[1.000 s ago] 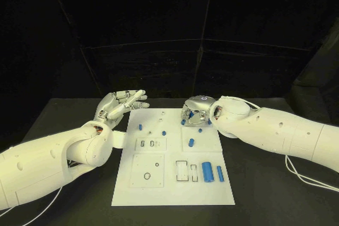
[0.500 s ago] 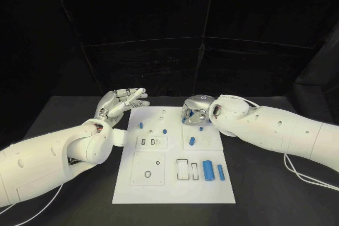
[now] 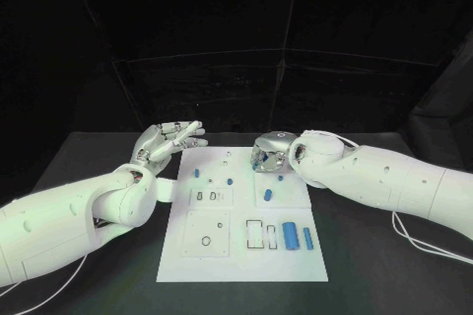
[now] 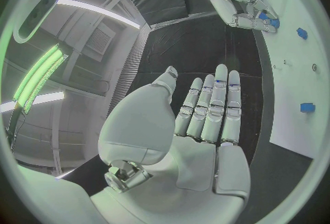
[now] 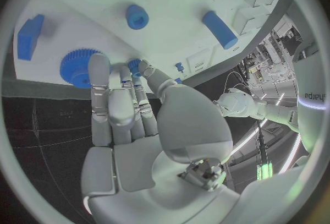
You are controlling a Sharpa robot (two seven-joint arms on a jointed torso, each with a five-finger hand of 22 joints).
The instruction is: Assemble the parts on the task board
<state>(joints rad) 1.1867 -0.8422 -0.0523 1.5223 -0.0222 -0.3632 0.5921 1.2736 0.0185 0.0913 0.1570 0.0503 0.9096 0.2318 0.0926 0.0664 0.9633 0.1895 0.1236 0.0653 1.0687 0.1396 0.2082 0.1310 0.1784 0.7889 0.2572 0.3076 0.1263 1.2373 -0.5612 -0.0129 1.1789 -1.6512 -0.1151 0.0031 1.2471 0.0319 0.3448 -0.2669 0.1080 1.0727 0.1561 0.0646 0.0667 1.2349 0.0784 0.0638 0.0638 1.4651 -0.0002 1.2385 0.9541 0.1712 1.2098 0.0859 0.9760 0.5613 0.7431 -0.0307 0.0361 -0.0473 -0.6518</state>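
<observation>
The white task board (image 3: 247, 264) lies in the middle of the black table. My right hand (image 3: 269, 154) is curled over its far right part, fingertips down on the board. The right wrist view has this hand (image 5: 137, 119) pinching a small blue part (image 5: 134, 64) between thumb and fingers, beside a blue gear (image 5: 77, 67). My left hand (image 3: 169, 141) hovers raised off the board's far left corner, fingers straight and holding nothing. From the left wrist, the left hand (image 4: 199, 125) faces the right hand (image 4: 241, 4) across the board (image 4: 302, 70).
A large blue cylinder (image 3: 291, 236) and a thin blue bar (image 3: 307, 240) lie at the board's near right, next to rectangular slots (image 3: 254, 236). Small blue pegs (image 3: 196, 172) (image 3: 230, 182) (image 3: 267, 195) stand mid-board. A black ring (image 3: 205, 242) lies near left. White cables (image 3: 424, 250) trail at the right.
My right hand has drawn slightly toward the board's far edge, and the blue piece seen under its fingers earlier is still visible in the head view. The left hand has barely moved.
</observation>
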